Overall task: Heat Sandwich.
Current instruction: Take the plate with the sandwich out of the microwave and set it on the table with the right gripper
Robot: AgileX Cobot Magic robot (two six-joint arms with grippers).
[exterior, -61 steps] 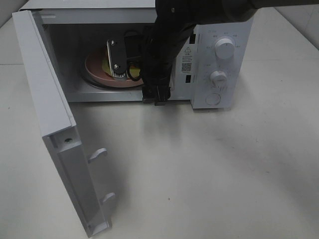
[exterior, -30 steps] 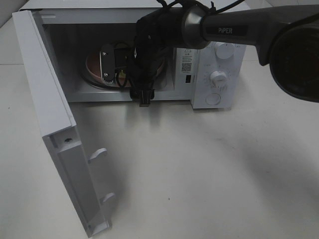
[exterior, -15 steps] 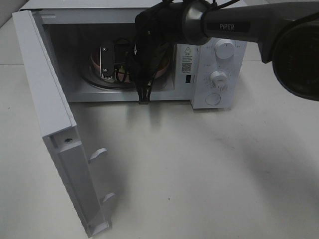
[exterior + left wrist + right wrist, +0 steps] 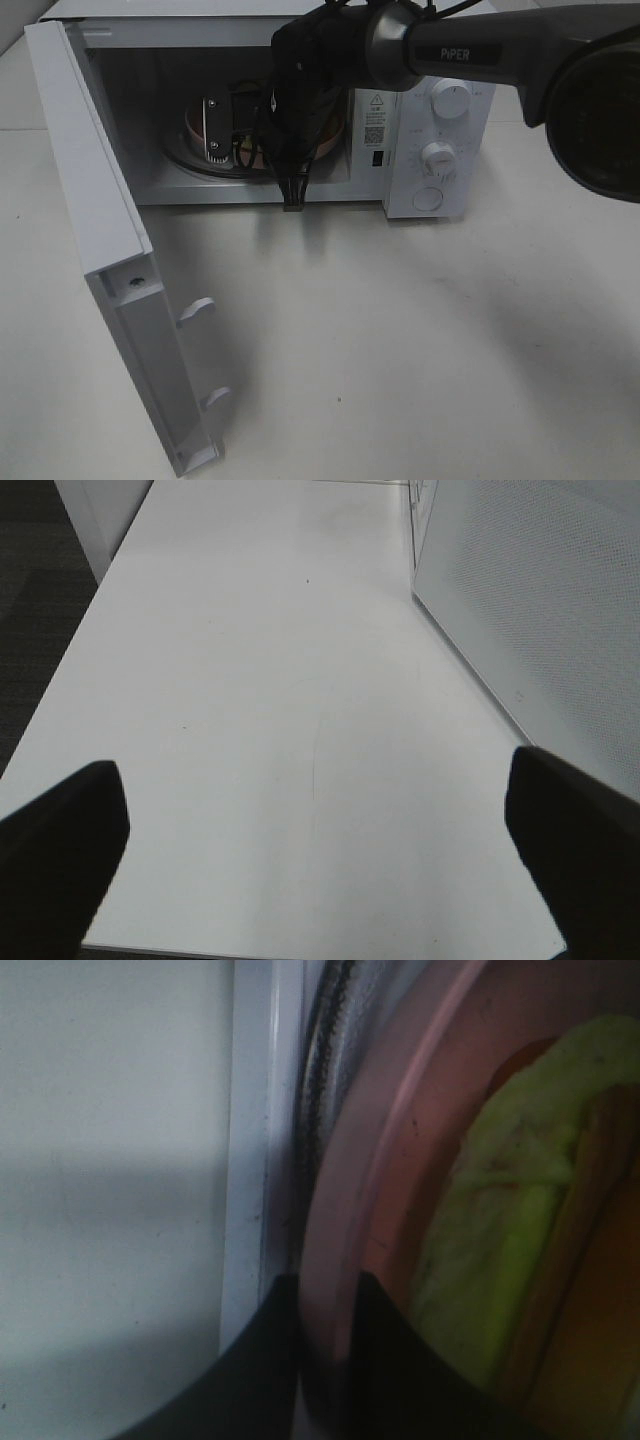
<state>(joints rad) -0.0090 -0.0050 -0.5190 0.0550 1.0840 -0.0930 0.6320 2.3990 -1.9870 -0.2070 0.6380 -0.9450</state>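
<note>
From the high camera, a white microwave [image 4: 440, 110] stands on the white desk [image 4: 400, 350], its door [image 4: 100, 230] swung wide open to the left. The right arm [image 4: 470, 55] reaches in from the right, and its dark wrist fills the middle of the cavity. Just left of the arm a slice of the pink plate [image 4: 190, 125] shows inside the oven. The sandwich is hidden by the arm in this view. Two knobs [image 4: 452, 98] sit on the control panel, clear of the arm.

In the left wrist view, the left jaws stand wide apart over bare desk, their dark fingers [image 4: 60, 850] blurred at the frame's edges. A white dotted panel [image 4: 540, 600] rises beside them. It is probably the microwave's door, though the view is too close to be sure.

In the right wrist view, the right jaws are clamped on the rim of the pink plate, one dark finger [image 4: 262, 1360] on either face of it. The sandwich [image 4: 500, 1220], yellow-green and rough, lies on the plate just beside the inner finger. A brownish-orange strip [image 4: 585, 1260] runs along its far side. Outside the rim are a dark-edged ring [image 4: 325, 1080] and a white sill [image 4: 255, 1110].
</note>
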